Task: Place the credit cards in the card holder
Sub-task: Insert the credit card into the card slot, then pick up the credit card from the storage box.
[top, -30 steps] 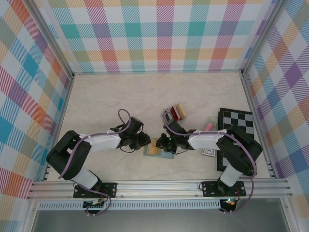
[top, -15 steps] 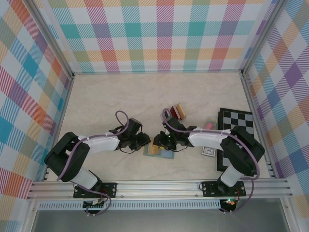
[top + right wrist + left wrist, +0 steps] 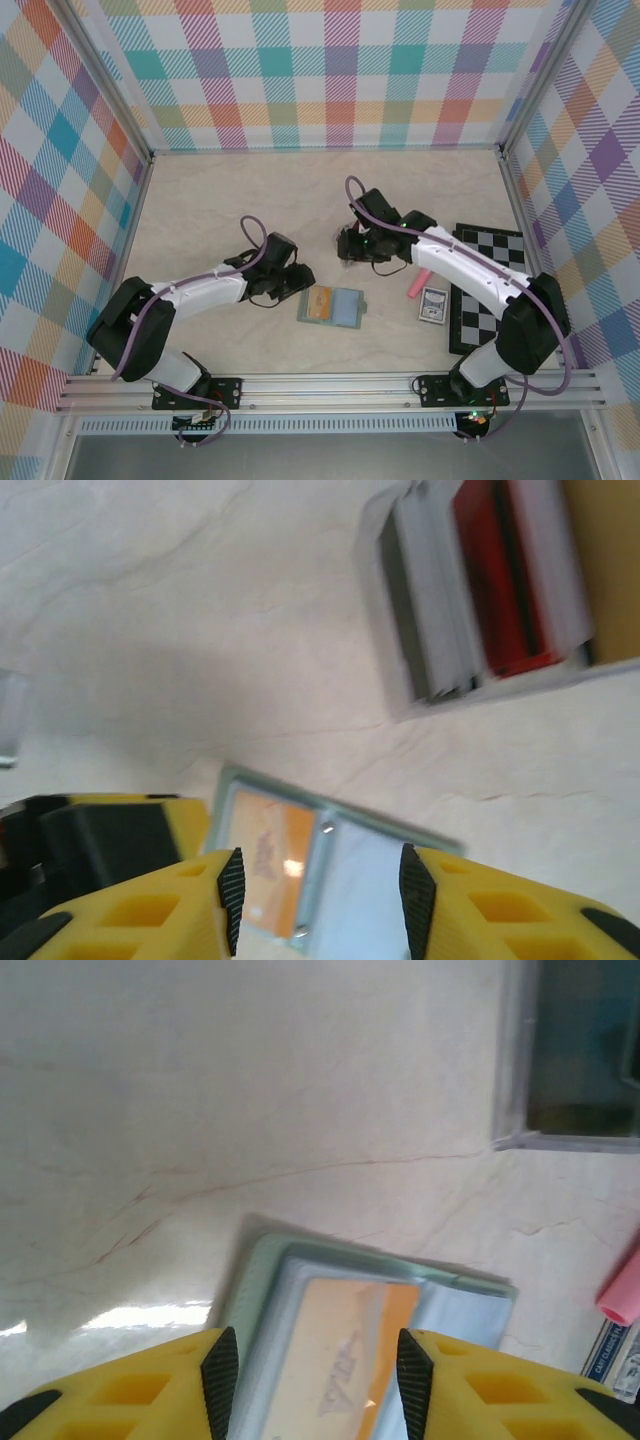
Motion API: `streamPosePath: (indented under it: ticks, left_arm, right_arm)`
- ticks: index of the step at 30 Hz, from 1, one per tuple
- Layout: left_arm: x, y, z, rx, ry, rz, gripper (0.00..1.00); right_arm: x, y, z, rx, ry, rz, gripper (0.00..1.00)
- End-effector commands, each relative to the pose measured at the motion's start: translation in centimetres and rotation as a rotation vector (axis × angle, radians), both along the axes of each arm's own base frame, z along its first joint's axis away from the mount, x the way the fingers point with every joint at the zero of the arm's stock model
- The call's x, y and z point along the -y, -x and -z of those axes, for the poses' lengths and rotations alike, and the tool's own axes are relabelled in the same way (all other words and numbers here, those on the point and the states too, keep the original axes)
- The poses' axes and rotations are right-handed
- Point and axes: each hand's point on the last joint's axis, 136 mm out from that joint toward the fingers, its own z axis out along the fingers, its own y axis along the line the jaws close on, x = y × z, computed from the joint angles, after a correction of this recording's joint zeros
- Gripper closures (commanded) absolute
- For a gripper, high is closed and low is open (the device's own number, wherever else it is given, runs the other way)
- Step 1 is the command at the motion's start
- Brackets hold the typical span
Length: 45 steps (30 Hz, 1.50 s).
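The sage-green card holder [image 3: 346,310] lies open on the table, with a tan-orange card [image 3: 319,304] in its left half. My left gripper [image 3: 297,284] hovers open just left of it. In the left wrist view the card holder [image 3: 262,1260] and its tan-orange card [image 3: 350,1345] lie beyond the left gripper [image 3: 310,1380], which holds nothing. My right gripper [image 3: 347,248] hangs open and empty farther back. In the right wrist view a red card [image 3: 497,580], pale cards [image 3: 440,600] and a tan card [image 3: 605,565] stand in the clear rack [image 3: 400,705], behind the right gripper [image 3: 318,900] and the card holder [image 3: 400,830].
A pink stick [image 3: 418,283] and a blue patterned card box [image 3: 433,305] lie right of the holder. A black checkerboard [image 3: 492,255] lies by the right wall. The clear rack [image 3: 520,1110] stands just behind the holder.
My right gripper has let go at the holder, lifted and swung back toward the rack. Both jaws have widened. The left gripper has stayed beside the holder's left edge.
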Motion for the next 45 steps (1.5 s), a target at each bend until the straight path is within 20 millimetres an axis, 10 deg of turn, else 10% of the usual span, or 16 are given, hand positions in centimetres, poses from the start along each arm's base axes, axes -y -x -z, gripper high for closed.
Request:
streamPosePath:
  ticks: [1, 15, 34, 45]
  left_arm:
    - [0.2, -1.6, -0.8, 0.018, -0.037, 0.028, 0.52]
    - [2.2, -8.5, -0.3, -0.036, 0.061, -0.052, 0.51]
    - [0.3, -8.1, 0.8, -0.051, 0.055, -0.106, 0.52]
    - [0.2, -8.0, 0.6, -0.048, 0.059, -0.107, 0.52]
  right_arm:
    - [3.8, -2.0, 0.4, 0.006, 0.185, -0.022, 0.54]
    - [-0.9, -7.0, 5.0, -0.021, 0.399, -0.247, 0.61]
    - [-0.6, -8.3, 9.9, -0.04, 0.66, -0.28, 0.57]
    - [-0.1, -9.5, 7.1, 0.071, 0.728, -0.251, 0.65]
